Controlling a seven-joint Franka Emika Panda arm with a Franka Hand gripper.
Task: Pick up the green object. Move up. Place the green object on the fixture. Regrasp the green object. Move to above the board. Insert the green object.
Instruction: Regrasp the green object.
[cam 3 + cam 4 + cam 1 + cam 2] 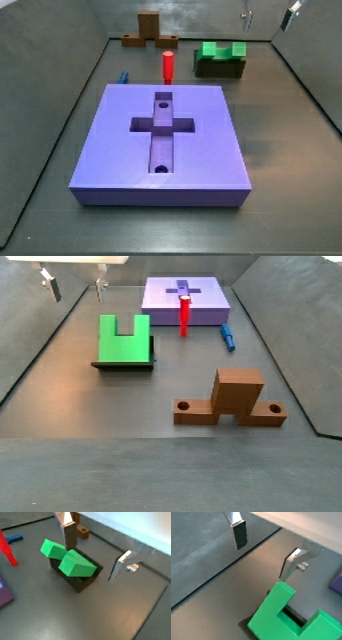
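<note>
**Green piece rests on the holder, tool spread empty above**

The bright green U-shaped plastic piece (124, 339) sits on the dark low box holder (84, 584), near the large purple slab with its cross-shaped recess (163, 140). The tool (93, 554) hangs above them, its silver fingers (292, 563) spread wide and gripping nothing. A red cylinder peg (168, 66) stands upright on the dark counter (287, 160).

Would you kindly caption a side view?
Green object rests on the fixture; open gripper hangs apart.
</note>
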